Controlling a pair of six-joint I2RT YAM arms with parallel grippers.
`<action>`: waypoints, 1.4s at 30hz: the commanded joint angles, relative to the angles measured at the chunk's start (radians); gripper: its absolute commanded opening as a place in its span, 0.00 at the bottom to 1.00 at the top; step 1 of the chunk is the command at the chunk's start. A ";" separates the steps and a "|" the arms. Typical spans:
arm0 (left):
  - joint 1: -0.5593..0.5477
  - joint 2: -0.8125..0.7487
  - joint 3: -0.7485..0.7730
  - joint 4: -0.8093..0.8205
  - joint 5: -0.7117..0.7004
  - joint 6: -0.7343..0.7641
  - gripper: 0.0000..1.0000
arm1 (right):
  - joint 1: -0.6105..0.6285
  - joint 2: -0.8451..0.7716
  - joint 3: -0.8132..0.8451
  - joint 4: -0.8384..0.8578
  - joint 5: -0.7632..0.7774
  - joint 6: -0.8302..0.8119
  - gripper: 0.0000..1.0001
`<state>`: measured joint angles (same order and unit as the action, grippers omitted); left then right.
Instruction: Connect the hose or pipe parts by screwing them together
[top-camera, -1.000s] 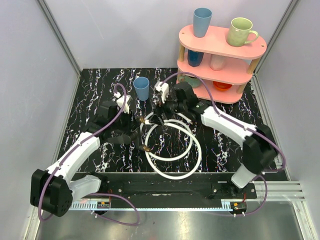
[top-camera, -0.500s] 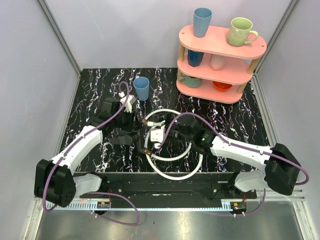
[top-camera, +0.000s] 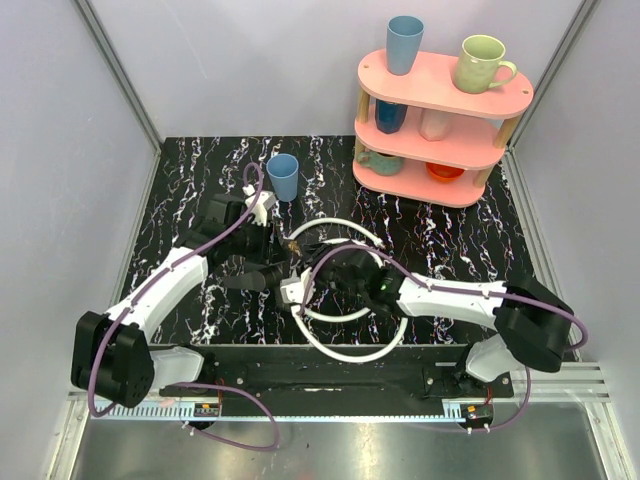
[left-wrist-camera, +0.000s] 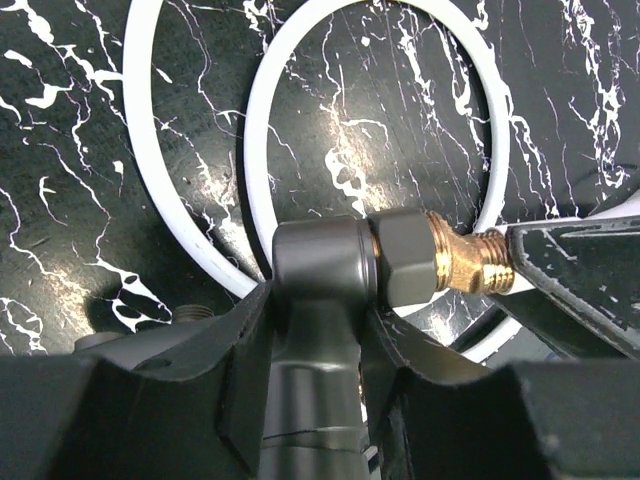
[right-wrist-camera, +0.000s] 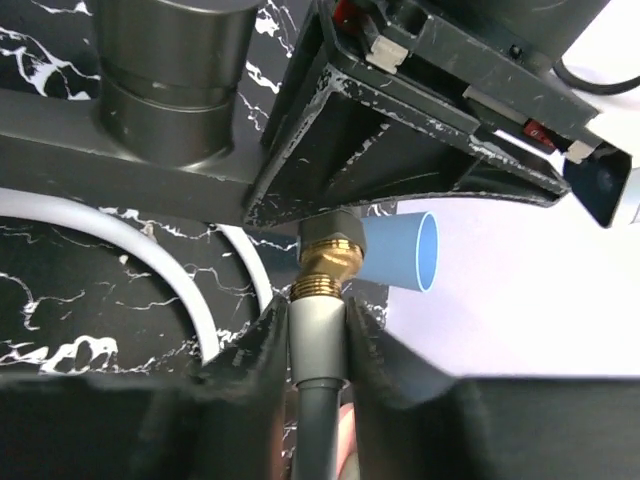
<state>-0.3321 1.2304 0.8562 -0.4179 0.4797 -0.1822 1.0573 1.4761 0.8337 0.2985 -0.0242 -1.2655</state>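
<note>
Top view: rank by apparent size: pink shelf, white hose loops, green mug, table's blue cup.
1. pink shelf
2. white hose loops
3. green mug: sits higher, nearer the camera
4. table's blue cup

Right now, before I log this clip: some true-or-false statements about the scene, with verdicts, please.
1. The left claw is shut on a grey hose sleeve carrying a brass elbow. True.
2. The white hoses lie straight. False: they curl in loops.
3. The blue cup on the table lies tipped over. False: it stands upright.
4. The pink shelf holds a blue tumbler and a green mug on its top tier. True.
5. The right claw grips a second grey sleeve at the brass elbow. True.
</note>
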 joint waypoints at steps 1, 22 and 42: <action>0.005 -0.025 0.083 0.097 0.109 -0.013 0.00 | 0.009 0.035 0.031 0.067 0.079 -0.003 0.21; -0.057 -0.161 0.029 0.180 -0.050 0.026 0.00 | -0.233 0.332 0.530 -0.390 -0.546 1.075 0.00; -0.058 -0.137 0.044 0.127 -0.150 0.043 0.00 | -0.405 0.273 0.421 -0.131 -0.714 1.524 0.62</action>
<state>-0.3737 1.1118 0.8074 -0.4213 0.1951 -0.1291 0.6552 1.9175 1.2938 0.1612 -0.8974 0.4637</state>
